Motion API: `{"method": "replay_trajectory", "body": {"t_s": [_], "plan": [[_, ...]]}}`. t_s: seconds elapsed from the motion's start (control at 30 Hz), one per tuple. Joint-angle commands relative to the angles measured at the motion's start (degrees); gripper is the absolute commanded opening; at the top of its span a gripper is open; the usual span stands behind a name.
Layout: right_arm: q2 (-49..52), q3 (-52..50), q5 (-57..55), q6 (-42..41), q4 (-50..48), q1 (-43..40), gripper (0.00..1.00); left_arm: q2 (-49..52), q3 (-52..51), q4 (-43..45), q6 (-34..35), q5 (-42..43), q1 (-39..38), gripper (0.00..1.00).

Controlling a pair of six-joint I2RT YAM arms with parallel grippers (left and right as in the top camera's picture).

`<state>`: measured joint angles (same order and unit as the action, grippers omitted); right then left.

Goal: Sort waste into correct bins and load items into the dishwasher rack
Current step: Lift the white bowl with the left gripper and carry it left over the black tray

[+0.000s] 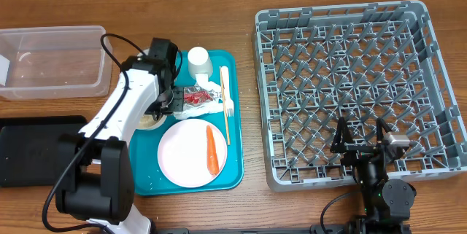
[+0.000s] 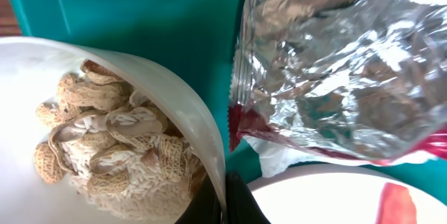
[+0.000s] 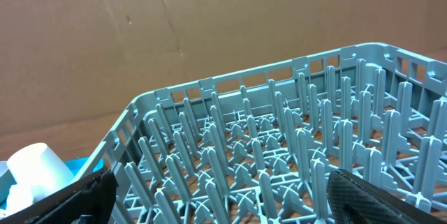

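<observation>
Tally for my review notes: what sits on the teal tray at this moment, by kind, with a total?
plate: 1
cup: 1
bowl: 1
fork: 1
carrot: 1
foil wrapper: 1
napkin wad: 1
peanut shells, one heap in the bowl: 1
thin tan stick: 1
other white dish, at the back left: 1
Total on the teal tray: 10 in view; more may be hidden.

Teal tray (image 1: 232, 157) crowded — cup (image 1: 198, 60), foil wrapper (image 1: 195, 97), fork (image 1: 226, 92) and plate (image 1: 182, 154) close together, left arm (image 1: 124, 110) overhanging its left side; dishwasher rack (image 1: 350, 15) lies open to the right.
</observation>
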<state>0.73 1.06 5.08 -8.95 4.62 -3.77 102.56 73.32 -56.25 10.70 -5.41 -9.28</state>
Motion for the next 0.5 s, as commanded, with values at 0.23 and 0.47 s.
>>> {"method": "replay_trajectory", "body": {"t_s": [0.23,0.47], "plan": [[-0.57,-0.59,-0.33,0.44,-0.24,-0.48,1.0,-1.38,9.81,-8.24,4.76,-0.79,0.9,0.04],[-0.57,-0.59,-0.33,0.44,-0.24,-0.48,1.0,-6.56,11.72,-11.41,7.54,1.68,4.85,0.04]]}}
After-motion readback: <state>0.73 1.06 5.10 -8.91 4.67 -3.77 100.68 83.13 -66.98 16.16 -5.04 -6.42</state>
